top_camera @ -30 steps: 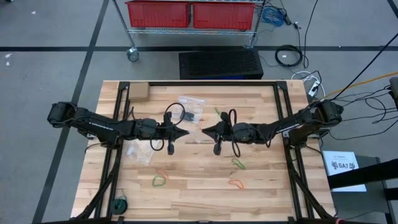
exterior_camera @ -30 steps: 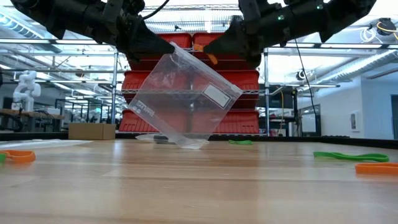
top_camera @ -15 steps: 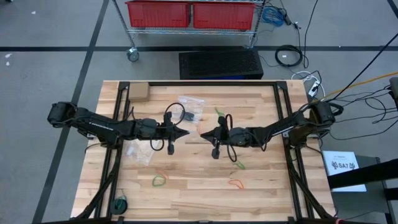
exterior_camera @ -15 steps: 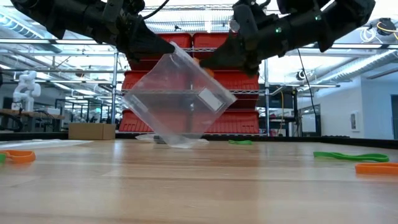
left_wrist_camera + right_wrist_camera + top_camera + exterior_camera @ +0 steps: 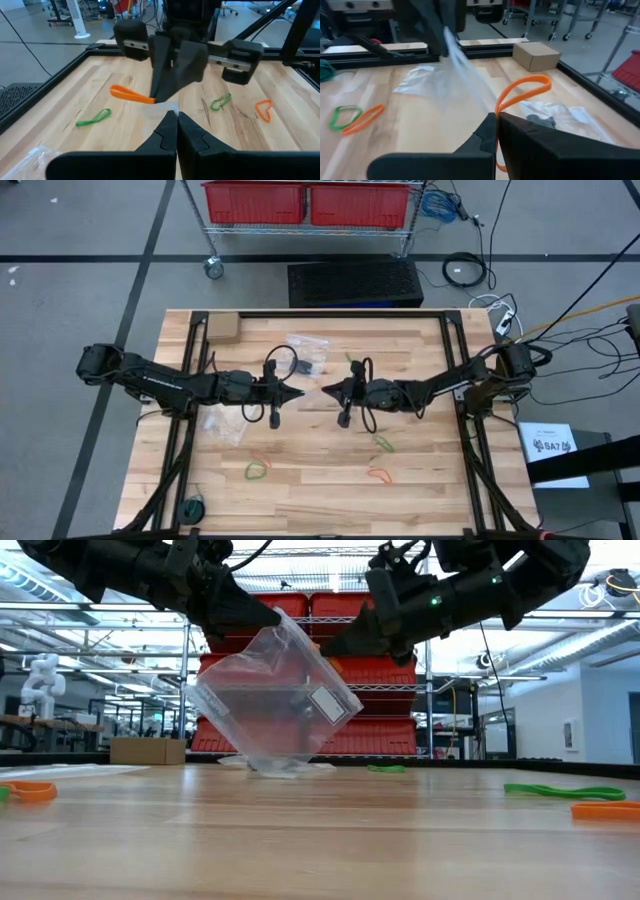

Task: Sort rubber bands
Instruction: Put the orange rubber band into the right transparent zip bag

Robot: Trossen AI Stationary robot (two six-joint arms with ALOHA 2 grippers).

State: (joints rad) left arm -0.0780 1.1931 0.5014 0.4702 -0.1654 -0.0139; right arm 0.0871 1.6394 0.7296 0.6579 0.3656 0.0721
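A clear zip bag hangs tilted over the table's middle from my left gripper, which is shut on its upper part. My right gripper faces it from the table's right, close to the bag's upper edge, and is shut on an orange rubber band. The left wrist view shows that band sticking out sideways from the right fingers. Whether the bag's lower edge touches the table, I cannot tell. Loose bands lie flat on the near half: green, green, orange, orange. My left gripper pinches the bag's upper edge between its two fingers, coming almost level from the table's left. The bag hangs below the fingers, slack and tilted. My right gripper pinches the orange band's loop, coming almost level from the table's right. The loop sticks out past the fingertips, clear of the table. Whether the fingers also touch the bag, I cannot tell.
A second clear bag holding dark bits lies at the far middle, with a green band beside it. A third bag lies below the left arm. A small cardboard box sits at the far left corner.
My right gripper has moved toward the table's left and a little down, carrying the orange band up to the bag's upper edge. The bag has swung under the left gripper: its lower part has shifted toward the left, while its held edge stayed in place.
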